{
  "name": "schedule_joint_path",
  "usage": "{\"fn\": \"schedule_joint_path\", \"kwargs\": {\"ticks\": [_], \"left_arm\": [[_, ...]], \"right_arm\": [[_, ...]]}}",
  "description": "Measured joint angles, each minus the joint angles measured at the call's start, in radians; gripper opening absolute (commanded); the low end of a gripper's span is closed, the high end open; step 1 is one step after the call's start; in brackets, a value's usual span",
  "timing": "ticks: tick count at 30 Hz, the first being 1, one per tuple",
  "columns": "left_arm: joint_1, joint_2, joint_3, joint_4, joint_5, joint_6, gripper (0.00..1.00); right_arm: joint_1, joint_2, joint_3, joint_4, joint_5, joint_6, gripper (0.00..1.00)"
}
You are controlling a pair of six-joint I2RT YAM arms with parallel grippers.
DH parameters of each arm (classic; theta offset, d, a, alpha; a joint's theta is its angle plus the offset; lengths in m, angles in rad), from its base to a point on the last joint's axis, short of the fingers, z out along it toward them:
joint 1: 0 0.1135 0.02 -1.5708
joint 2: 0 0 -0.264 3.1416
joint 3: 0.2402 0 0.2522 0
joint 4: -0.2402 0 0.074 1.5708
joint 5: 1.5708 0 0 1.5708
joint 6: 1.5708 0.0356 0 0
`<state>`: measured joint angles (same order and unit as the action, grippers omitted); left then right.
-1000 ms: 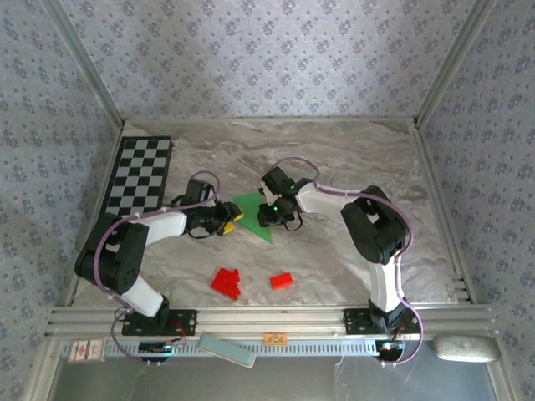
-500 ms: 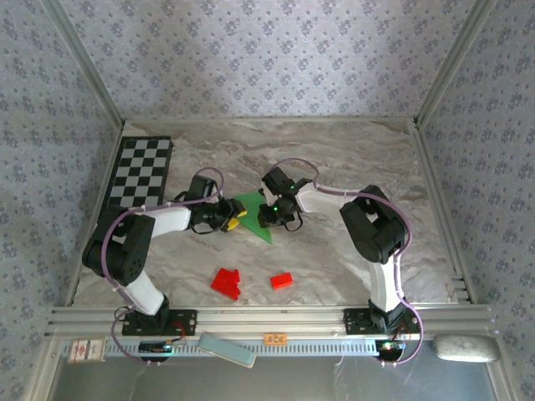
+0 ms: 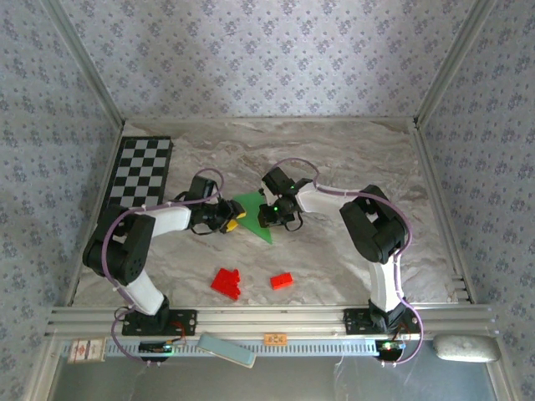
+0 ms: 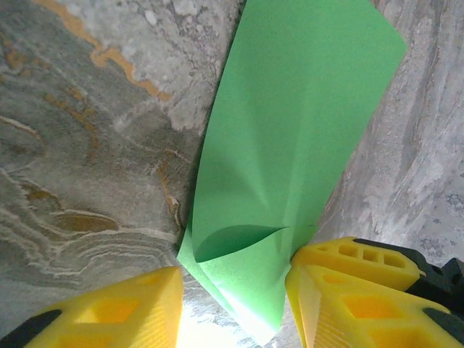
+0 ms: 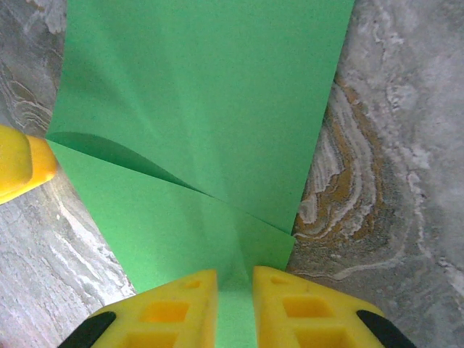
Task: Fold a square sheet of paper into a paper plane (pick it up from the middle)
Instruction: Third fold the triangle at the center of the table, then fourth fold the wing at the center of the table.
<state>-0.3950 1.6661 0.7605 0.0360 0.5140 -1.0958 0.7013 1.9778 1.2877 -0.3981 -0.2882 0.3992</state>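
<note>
Paper [image 3: 253,213], bright green and creased to a point, lies in the middle of the table [image 3: 359,159], right between the two arms. Right gripper [image 3: 269,219] is resting on the right part of it, and the wrist view shows green lying flat between its slightly parted yellow fingers [image 5: 181,304]. Left gripper [image 3: 230,219] has its jaws apart with a curled corner of the paper between them. One finger [image 4: 348,290] touches the edge, but nothing is pinched. From above, both grippers cover part of the paper. Two red blocks [image 3: 226,282] [image 3: 282,281] sit nearer the arm bases, well apart from it. Over on the far left lies the checkered board [image 3: 140,175].
</note>
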Motion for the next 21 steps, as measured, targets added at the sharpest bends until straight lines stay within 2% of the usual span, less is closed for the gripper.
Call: {"fn": "schedule_joint_path", "kwargs": {"ticks": [6, 14, 21], "left_arm": [[0.000, 0.031, 0.000, 0.039, 0.044, 0.014, 0.34], [0.001, 0.032, 0.003, 0.067, 0.121, 0.079, 0.30], [0.005, 0.032, 0.005, 0.074, 0.145, 0.130, 0.28]], "right_arm": [[-0.002, 0.001, 0.000, 0.000, -0.005, 0.000, 0.21], [-0.010, 0.001, 0.000, -0.003, -0.013, 0.000, 0.21], [-0.016, 0.001, 0.000, -0.005, -0.019, -0.007, 0.21]]}}
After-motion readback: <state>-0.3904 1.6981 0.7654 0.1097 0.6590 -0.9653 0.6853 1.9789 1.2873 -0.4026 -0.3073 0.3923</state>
